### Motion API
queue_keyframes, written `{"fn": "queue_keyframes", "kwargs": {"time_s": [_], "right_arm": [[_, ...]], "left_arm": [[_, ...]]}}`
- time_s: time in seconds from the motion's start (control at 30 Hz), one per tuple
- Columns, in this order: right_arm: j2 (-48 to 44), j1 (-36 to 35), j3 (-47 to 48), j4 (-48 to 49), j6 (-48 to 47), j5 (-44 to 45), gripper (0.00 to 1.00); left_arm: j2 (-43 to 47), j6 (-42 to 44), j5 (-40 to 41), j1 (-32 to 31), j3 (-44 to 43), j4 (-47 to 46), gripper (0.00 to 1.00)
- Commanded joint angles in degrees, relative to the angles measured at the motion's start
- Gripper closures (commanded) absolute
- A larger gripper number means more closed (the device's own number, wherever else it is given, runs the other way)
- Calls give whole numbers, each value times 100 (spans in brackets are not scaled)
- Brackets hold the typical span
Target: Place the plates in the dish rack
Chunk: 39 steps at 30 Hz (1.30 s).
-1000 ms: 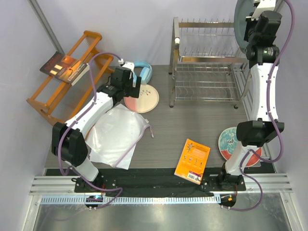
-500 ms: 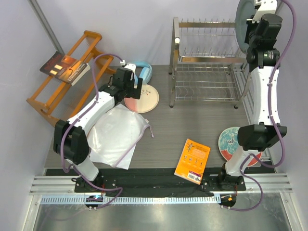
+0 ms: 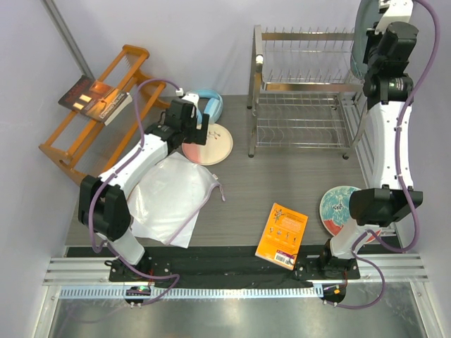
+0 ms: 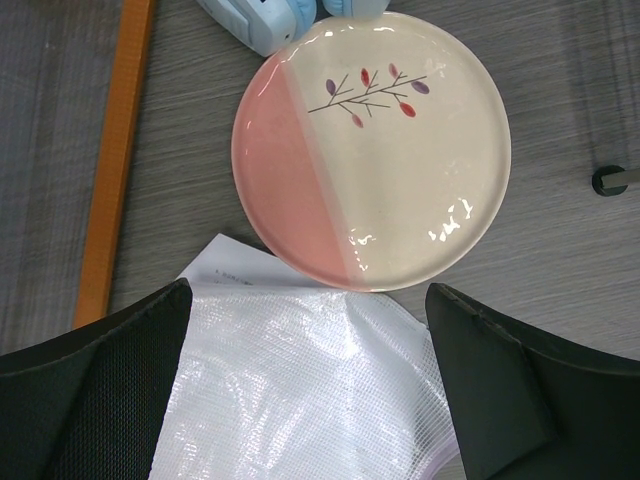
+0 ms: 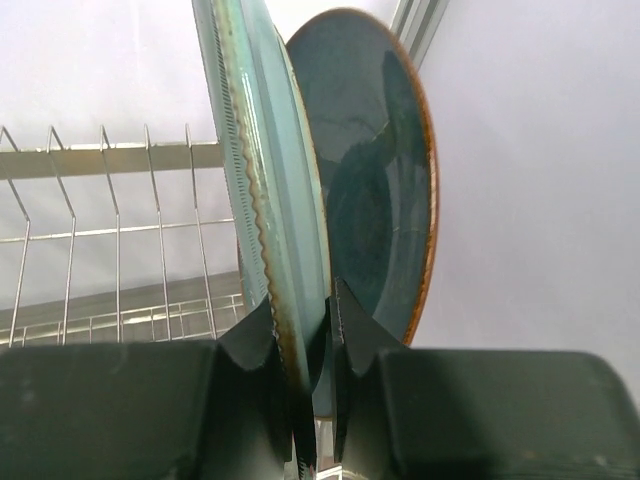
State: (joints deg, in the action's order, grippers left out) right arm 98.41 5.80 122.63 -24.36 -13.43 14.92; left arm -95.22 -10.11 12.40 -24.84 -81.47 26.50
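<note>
My right gripper (image 5: 325, 300) is shut on the rim of the pale grey-green plate (image 5: 270, 200) and holds it on edge, high at the right end of the silver dish rack (image 3: 303, 91). The dark teal plate (image 5: 375, 170) stands upright just right of it. In the top view the held plate (image 3: 363, 28) is at the rack's top right corner. The pink-and-cream plate (image 4: 370, 150) lies flat on the table, also in the top view (image 3: 209, 144). My left gripper (image 4: 308, 290) is open above its near edge. The teal-and-red plate (image 3: 342, 208) lies by the right arm's base.
A white mesh bag (image 4: 300, 390) lies under the left gripper, touching the pink plate's edge. Light blue headphones (image 3: 209, 102) lie just behind that plate. An orange wooden rack (image 3: 91, 120) holding a book stands at far left. An orange booklet (image 3: 282, 236) lies near the front.
My right arm has carried the grey-green plate a little to the right and up along the rack's top. My left gripper has edged slightly toward the pink plate.
</note>
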Motion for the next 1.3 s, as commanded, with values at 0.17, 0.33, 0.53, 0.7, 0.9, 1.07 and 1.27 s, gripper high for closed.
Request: {"fn": "queue_keyframes", "kwargs": {"time_s": [0.17,0.33,0.53,0.7,0.9,1.07,1.27], "right_arm": [[-437,17,86,1074,113,-94,99],[-297,17,112,960,271,-182,99],[46,0,226,775,420,-270,99],[240,-53,279,766,420,-139,99],[275,-97,306,766,473,73,68],[-102,-202,148,696,464,-375,40],[-814,-474,-151,608,149,-333,34]], "left_arm": [[74,-35,-1,-3,87,-242,1],[39,-70,8,-3,132,-259,1],[-5,-26,51,-3,114,-260,1],[-58,0,104,-3,105,-233,1],[-102,-44,69,-3,61,-216,0],[-120,-79,-1,-3,35,-216,1],[-93,-193,-159,-3,105,-119,1]]}}
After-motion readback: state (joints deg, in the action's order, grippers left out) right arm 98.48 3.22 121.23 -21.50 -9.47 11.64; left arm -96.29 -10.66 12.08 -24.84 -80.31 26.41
